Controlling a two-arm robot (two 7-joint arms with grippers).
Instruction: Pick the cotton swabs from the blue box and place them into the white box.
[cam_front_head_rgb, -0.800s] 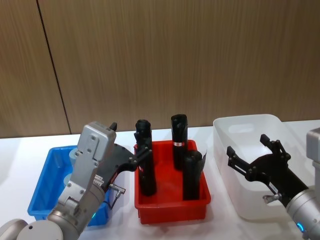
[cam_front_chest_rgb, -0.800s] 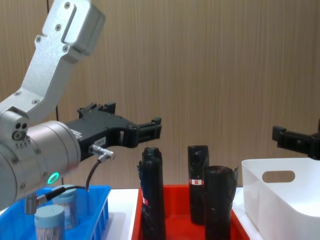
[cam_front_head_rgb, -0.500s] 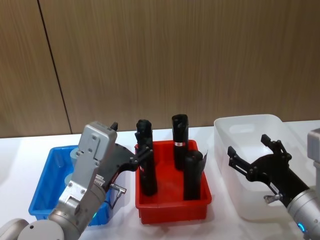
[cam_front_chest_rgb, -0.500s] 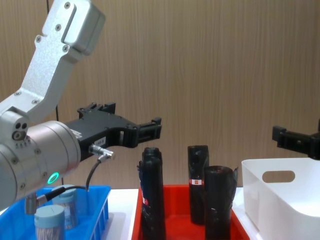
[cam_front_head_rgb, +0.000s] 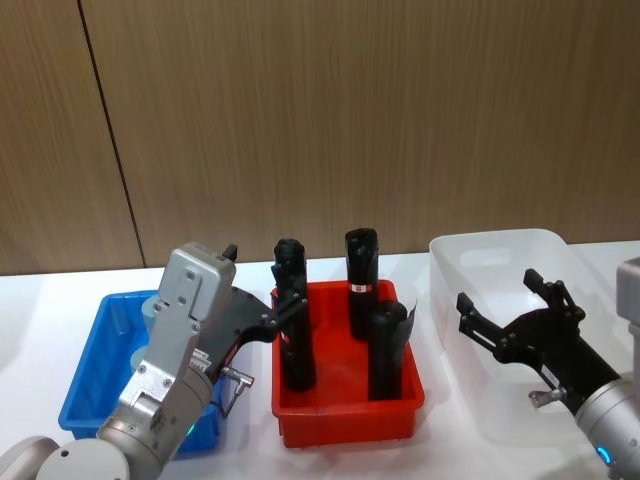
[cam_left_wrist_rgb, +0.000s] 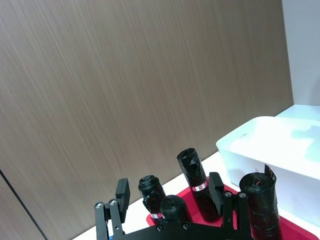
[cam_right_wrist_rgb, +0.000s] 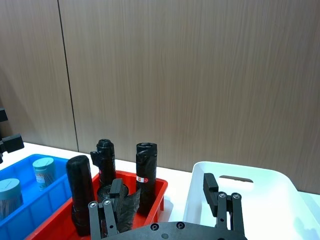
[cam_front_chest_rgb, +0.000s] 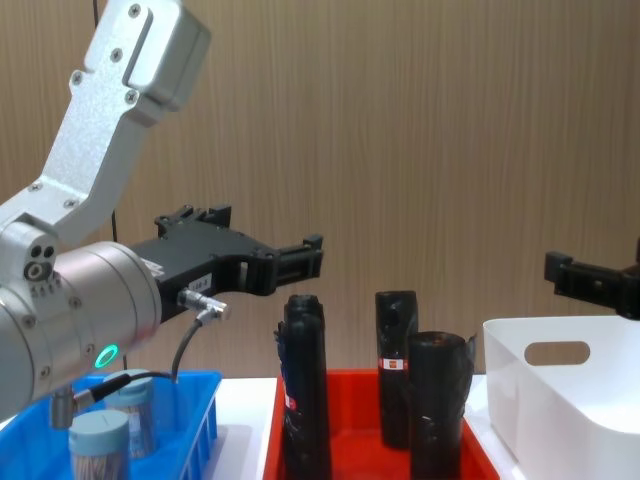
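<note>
"Left gripper (cam_front_head_rgb: 262, 278) first: where does it sit?"

"Raised off the white table (cam_front_head_rgb: 40, 310), just past the blue box (cam_front_head_rgb: 85, 385) on the side nearest the red crate (cam_front_head_rgb: 345, 420), and pointing toward that crate. From the chest camera it hangs beside the black rolls (cam_front_chest_rgb: 398, 370) that stand upright in the crate, clear of them. Its fingers stand wide apart with nothing between them; the left wrist camera looks out through that gap at the rolls."

"And the cotton swabs (cam_front_chest_rgb: 100, 440)?"

"In the blue box. The chest camera shows two tubs standing upright there, pale lids on top and tan sticks visible through the clear sides — one near the front wall, the other just behind it. In the head view the left arm covers most of them."

"What about the white box (cam_front_head_rgb: 500, 250)?"

"At the robot's right end of the row, with the red crate between it and the blue box. Its oval handle cutout faces the chest camera."

"Right gripper (cam_front_head_rgb: 497, 290)?"

"Hovering over the near left part of the white box, above the rim — fingers spread, holding nothing. Behind everything runs a wood-panelled wall (cam_front_head_rgb: 350, 120)."
</note>
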